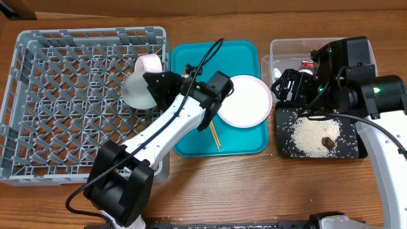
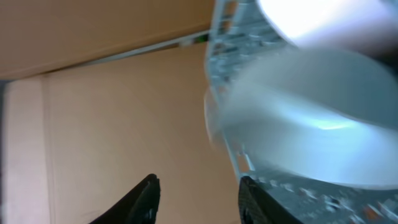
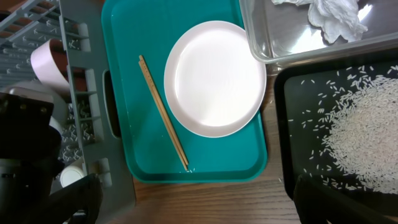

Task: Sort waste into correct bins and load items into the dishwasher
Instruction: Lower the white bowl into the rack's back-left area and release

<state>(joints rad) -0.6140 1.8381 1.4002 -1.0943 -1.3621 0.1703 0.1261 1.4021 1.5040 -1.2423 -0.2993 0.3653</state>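
The grey dish rack (image 1: 70, 127) holds a pinkish bowl (image 1: 150, 62) and a pale grey bowl (image 1: 137, 90) at its right wall. My left gripper (image 1: 154, 86) is part open and empty beside the grey bowl (image 2: 311, 124); the pink bowl (image 2: 336, 22) is above it. The white plate (image 1: 247, 102) and chopsticks (image 1: 215, 135) lie on the teal tray. My right gripper (image 1: 284, 84) hovers open and empty between the tray and the bins. In the right wrist view (image 3: 205, 208) I see the plate (image 3: 214, 78), chopsticks (image 3: 163, 112), tissue (image 3: 333, 15) and a white cup (image 3: 71, 175) in the rack.
The teal tray (image 1: 191, 63) sits between rack and bins. The clear tub (image 1: 283, 48) holds tissue and a bit of red. The black tray (image 1: 286, 149) holds rice (image 1: 308, 133) and a brown lump (image 1: 329, 142). Bare wood lies in front.
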